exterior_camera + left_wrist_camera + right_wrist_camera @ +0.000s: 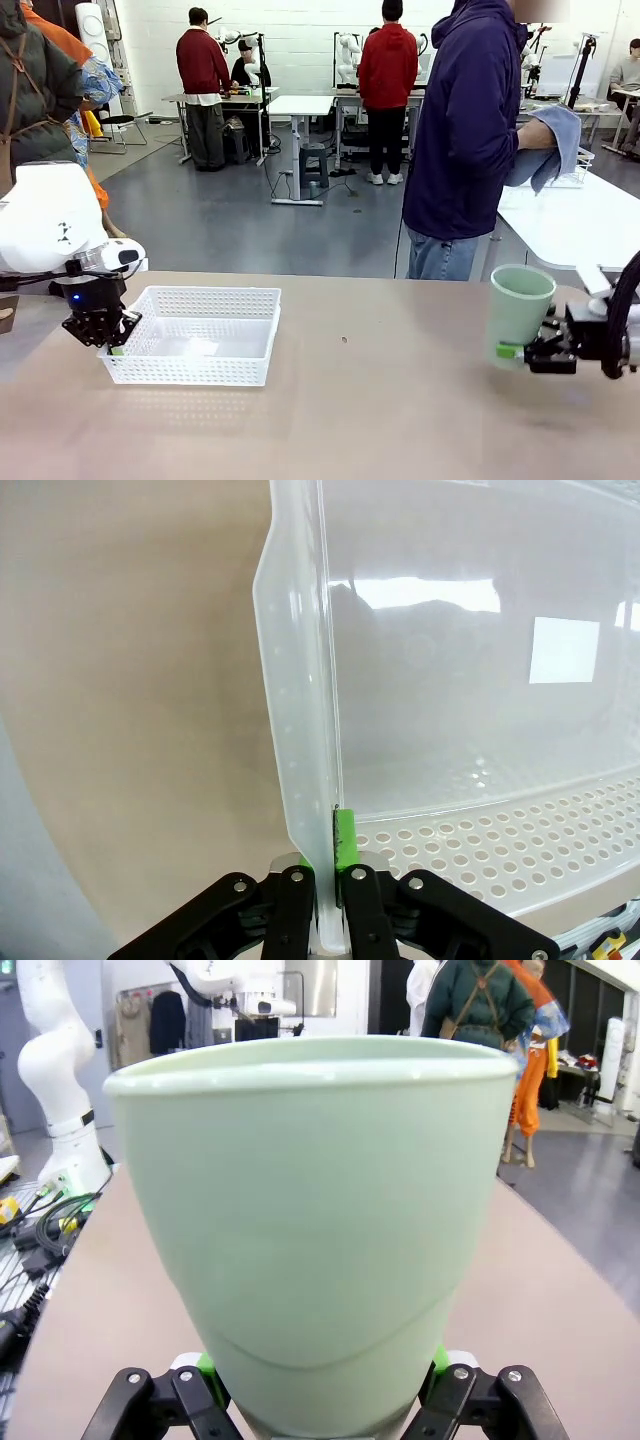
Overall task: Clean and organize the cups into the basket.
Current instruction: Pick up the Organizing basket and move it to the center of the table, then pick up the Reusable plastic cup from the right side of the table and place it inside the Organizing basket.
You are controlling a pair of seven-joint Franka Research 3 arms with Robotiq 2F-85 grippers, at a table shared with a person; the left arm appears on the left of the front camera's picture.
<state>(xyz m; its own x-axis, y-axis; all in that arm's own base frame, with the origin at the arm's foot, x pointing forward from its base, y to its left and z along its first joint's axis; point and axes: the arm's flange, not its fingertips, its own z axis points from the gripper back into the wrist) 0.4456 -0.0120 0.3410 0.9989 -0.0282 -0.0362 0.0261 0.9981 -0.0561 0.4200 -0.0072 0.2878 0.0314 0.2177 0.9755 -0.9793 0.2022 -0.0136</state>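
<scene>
- The surface (380, 420) is bare through the middle. The task's things are at its two sides, one within each arm's reach.
- A person (465, 140) stands at 1 o'clock beyond the far edge, working a blue cloth (555, 145) in both hands. This is probably no part of the job.
- The basket (190, 370) lies at 8 o'clock with nothing in it and its open top up, ready to receive cups.
- The mint cup (520, 305) is upright at 4 o'clock, mouth up, well apart from the basket.
- The left claw (110, 340) is clamped on the basket's 9 o'clock end wall, one finger on each side of it. It is likely shifting the basket for loading.
- The right claw (522, 352) reaches in from 3 o'clock and brackets the cup's lower body. Its pads lie against both sides, but I cannot tell whether they squeeze.
</scene>
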